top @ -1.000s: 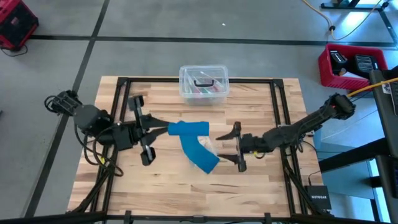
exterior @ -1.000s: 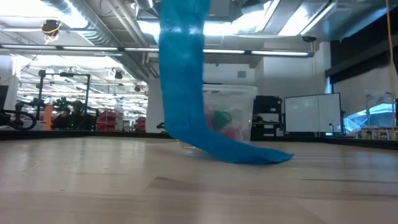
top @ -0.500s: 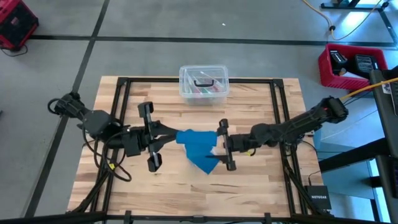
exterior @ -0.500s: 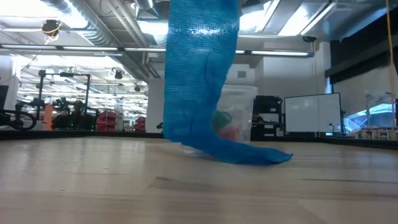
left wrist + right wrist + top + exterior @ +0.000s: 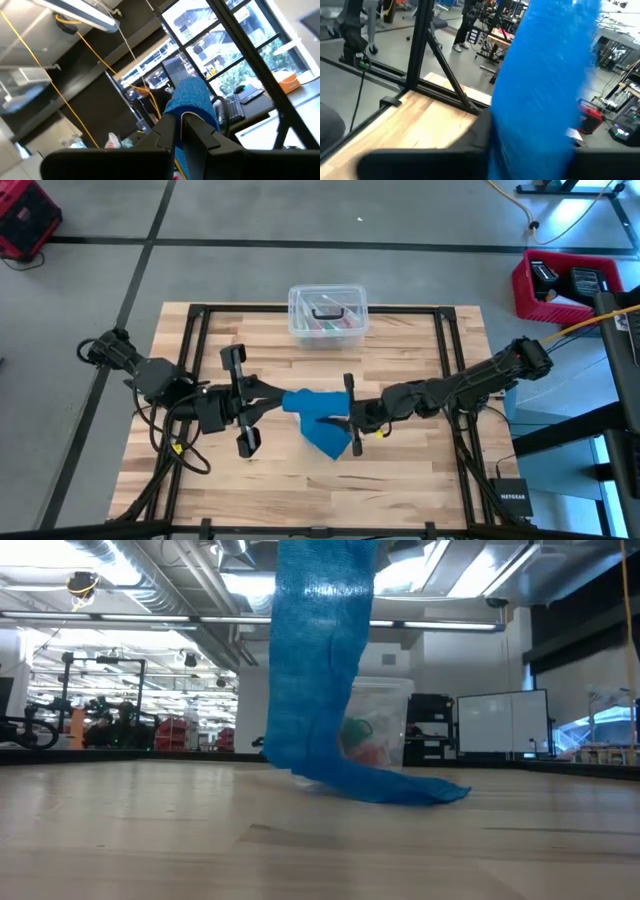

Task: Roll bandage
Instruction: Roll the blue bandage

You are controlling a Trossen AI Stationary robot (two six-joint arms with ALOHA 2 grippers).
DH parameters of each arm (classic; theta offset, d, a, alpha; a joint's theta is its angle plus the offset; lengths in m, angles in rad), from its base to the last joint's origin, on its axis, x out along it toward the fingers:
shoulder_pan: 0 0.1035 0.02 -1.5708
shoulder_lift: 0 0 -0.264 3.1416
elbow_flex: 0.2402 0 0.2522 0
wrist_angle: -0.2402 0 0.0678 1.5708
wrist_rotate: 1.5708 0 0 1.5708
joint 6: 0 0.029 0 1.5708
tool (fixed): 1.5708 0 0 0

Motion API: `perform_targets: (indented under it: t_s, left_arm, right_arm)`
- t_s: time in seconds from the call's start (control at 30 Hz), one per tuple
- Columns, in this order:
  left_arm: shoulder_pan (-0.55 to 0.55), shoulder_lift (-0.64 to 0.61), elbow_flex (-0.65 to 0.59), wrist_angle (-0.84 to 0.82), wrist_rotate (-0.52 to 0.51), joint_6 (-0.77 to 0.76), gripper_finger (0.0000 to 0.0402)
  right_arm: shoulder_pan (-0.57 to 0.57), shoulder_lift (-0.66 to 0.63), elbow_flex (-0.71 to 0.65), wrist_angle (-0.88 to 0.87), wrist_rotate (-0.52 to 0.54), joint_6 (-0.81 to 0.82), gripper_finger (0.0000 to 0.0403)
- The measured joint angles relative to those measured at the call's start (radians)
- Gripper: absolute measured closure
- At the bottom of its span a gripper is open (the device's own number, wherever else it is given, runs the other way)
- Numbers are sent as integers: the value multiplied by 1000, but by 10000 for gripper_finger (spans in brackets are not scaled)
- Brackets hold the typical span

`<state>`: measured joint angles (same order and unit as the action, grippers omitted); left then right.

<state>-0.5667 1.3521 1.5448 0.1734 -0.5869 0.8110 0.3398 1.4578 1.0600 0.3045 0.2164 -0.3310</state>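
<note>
The bandage point(image 5: 318, 416) is not yet rolled: its upper part hangs lifted over the middle of the surface point(image 5: 420, 350), while its loose tail lies flat on the wood toward the near edge. The left claw point(image 5: 283, 397) is clamped tight on the upper end of the cloth, its fingers point(image 5: 192, 134) pinched on the blue fabric. The right claw point(image 5: 349, 416) is pressed against the hanging band from the other side; whether it has closed on the cloth I cannot tell.

Risks, as I judge them: the stretchy fabric may slip or bunch if the two arms pull apart. The dragging tail could twist, giving a crooked roll. A small clear bag point(image 5: 344, 418) lies just beside the tail and could get caught up. The clear lidded box point(image 5: 327, 315) sits well apart at the far edge.
</note>
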Motion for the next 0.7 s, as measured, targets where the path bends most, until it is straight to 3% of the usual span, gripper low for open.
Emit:
perform_targets:
  t_s: [0.07,0.43,0.57,0.7]
  left_arm:
    - [0,0,0,21,-17,49,389]
    - [42,-1,0,244,-121,338,389]
    - [85,-2,0,261,-220,472,389]
    - [126,-2,0,230,-255,483,389]
  right_arm:
    - [13,0,0,-4,3,-20,388]
    - [87,1,0,-25,64,-66,394]
    - [131,1,0,-43,128,-62,397]
    - [183,1,0,-43,194,-54,399]
